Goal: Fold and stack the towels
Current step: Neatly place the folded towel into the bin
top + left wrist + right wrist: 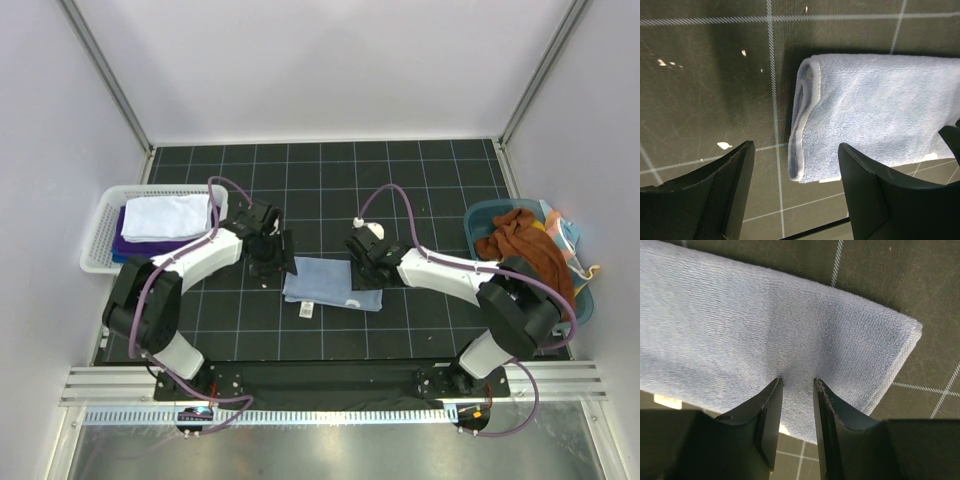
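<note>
A: Left edge first. What's there?
B: A white slatted plastic basket at the left side of the black gridded counter. In it, a folded white towel lies on top of a purple towel.

A: Left gripper?
B: The left gripper is just right of the basket, at the left end of the light blue folded towel. Its fingers stand wide apart and hold nothing. In the wrist view, the towel's rounded fold edge lies on the counter beyond the gap.

A: Towel position?
B: Flat on the counter between the two arms, long side running left to right. A small white label sticks out at its near edge.

A: Right gripper?
B: The right gripper is at the towel's right end. Its fingers are only a narrow gap apart, tips down on the cloth near the corner, with a slight pucker between them. I cannot tell whether any cloth is pinched.

A: Far right?
B: A teal round tub with a rust-brown towel heaped in it and hanging over the rim.
</note>
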Controlling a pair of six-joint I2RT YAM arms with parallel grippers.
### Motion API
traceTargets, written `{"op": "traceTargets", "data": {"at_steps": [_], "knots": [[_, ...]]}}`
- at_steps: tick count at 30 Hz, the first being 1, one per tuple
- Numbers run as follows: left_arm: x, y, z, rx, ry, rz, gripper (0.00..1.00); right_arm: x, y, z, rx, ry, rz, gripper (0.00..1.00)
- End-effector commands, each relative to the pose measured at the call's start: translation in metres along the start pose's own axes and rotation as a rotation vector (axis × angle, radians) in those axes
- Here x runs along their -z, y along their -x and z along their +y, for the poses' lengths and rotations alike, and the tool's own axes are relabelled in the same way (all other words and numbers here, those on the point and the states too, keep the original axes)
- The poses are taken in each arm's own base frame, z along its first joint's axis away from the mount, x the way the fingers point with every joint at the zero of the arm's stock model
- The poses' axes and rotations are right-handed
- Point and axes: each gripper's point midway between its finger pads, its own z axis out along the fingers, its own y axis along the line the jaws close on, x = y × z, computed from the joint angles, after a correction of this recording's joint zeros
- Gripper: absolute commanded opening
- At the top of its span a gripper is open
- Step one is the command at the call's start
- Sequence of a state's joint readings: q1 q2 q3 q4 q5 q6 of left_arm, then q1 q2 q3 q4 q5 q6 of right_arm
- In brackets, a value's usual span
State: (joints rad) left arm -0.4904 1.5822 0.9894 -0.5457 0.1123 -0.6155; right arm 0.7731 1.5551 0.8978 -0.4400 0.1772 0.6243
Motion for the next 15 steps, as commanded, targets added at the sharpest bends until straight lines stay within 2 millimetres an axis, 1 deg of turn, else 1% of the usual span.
{"op": "traceTargets", "data": {"at_steps": [1, 3, 4, 6, 11, 13, 15], "knots": [[-0.008, -0.003, -0.008, -0.011, -0.067, 0.016, 0.72, -0.006, 0.000, -0.003, 0.026, -0.007, -0.024, 0.38], [-0.013, -0.006, -0.007, -0.002, -0.072, 0.030, 0.72, -0.011, -0.008, -0.011, 0.026, -0.039, -0.007, 0.38], [-0.017, -0.010, -0.006, 0.001, -0.071, 0.042, 0.72, -0.012, -0.009, -0.013, 0.027, -0.051, -0.004, 0.38], [-0.019, -0.010, -0.005, 0.004, -0.070, 0.043, 0.72, -0.014, -0.011, -0.016, 0.027, -0.061, 0.000, 0.38], [-0.030, -0.021, -0.001, 0.010, -0.067, 0.081, 0.71, -0.017, -0.011, -0.025, 0.014, -0.084, 0.004, 0.38], [-0.032, -0.021, -0.001, 0.019, -0.068, 0.078, 0.71, -0.018, -0.011, -0.026, 0.010, -0.084, 0.004, 0.38], [-0.035, -0.025, 0.002, 0.030, -0.062, 0.090, 0.70, -0.018, -0.010, -0.030, 0.004, -0.091, 0.002, 0.38]]}}
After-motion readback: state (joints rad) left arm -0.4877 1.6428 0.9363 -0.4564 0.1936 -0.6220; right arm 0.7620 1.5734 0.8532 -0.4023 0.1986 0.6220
